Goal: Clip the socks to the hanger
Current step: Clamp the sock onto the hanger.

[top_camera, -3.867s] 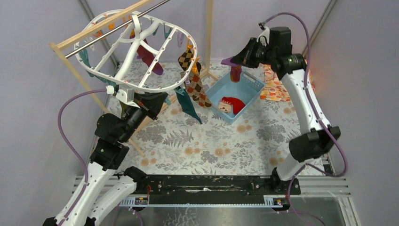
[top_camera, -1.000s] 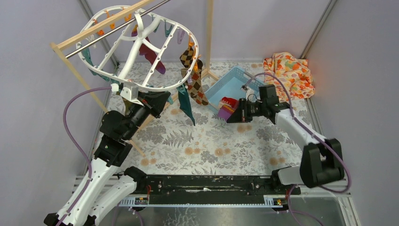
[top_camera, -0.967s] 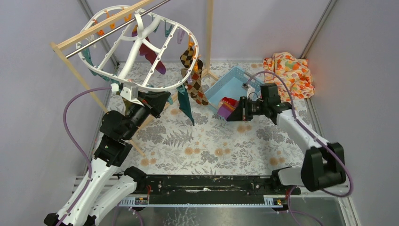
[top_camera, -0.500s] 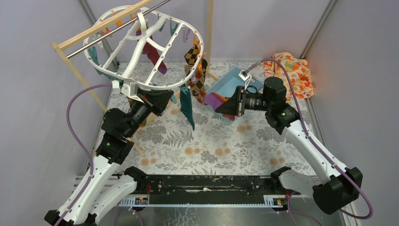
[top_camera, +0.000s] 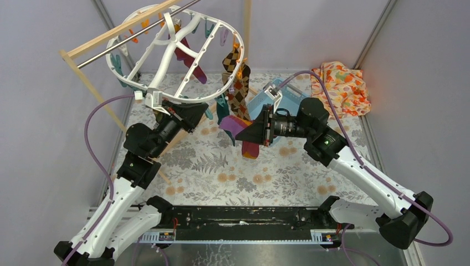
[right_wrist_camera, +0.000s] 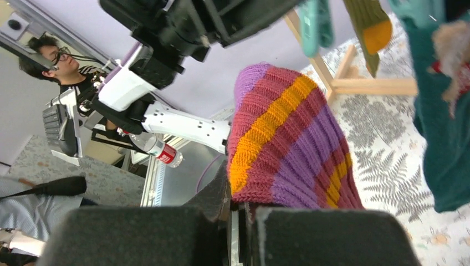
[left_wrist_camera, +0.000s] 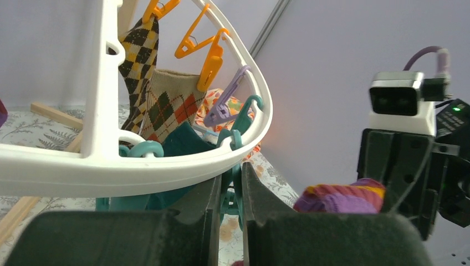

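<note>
Top external shows you the whole layout: the right gripper [top_camera: 248,133] is clenched on the striped sock [top_camera: 235,125], maroon, purple and orange, carried in the air just right of the near rim of the hanger [top_camera: 161,61]. It sits beside the argyle socks [top_camera: 237,83] already pegged there, while the left gripper [top_camera: 191,113] is at that near rim. Expect the sock to be light, limp knit. It droops below the fingers, will likely fold and swing, and has no stiffness to push into a peg, so take it close to the cuff edge and present a short, taut flap. Left wrist gives you what the overhead cannot: its fingers pinched together with a teal peg [left_wrist_camera: 230,194] in the slit between them, apparently nipped. It also shows a purple peg [left_wrist_camera: 224,108] that looks empty on the rim just above. Right wrist shows you the ribbed fabric bunched thick where the pads meet it, a fold rather than one layer, which neither other view shows.
</note>
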Robot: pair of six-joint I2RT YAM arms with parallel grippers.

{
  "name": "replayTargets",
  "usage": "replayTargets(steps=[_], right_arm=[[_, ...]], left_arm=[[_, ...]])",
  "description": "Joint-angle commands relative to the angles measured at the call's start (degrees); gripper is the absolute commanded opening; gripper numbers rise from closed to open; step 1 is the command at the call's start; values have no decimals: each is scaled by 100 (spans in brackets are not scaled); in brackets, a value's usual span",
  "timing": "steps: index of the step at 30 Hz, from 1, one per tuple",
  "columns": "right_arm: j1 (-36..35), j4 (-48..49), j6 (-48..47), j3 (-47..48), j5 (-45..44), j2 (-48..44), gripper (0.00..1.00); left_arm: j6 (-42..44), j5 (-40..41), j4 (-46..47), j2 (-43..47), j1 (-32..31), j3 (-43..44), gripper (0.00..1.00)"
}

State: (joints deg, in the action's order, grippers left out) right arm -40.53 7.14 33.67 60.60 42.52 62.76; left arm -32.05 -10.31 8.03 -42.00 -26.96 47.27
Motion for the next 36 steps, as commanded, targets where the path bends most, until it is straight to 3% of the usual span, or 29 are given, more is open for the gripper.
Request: replayTargets(steps=[1, 12, 36], right_arm=[[-392, 405, -297, 546, -382, 130, 0], [-768, 394, -571, 732, -634, 441, 0], [-789, 38, -768, 550, -892, 161, 0]], left_arm=[[-303, -239, 290, -15, -23, 147, 0], [-834, 38, 135, -83, -28, 366, 0], [-1885, 494, -196, -184, -32, 664, 0]])
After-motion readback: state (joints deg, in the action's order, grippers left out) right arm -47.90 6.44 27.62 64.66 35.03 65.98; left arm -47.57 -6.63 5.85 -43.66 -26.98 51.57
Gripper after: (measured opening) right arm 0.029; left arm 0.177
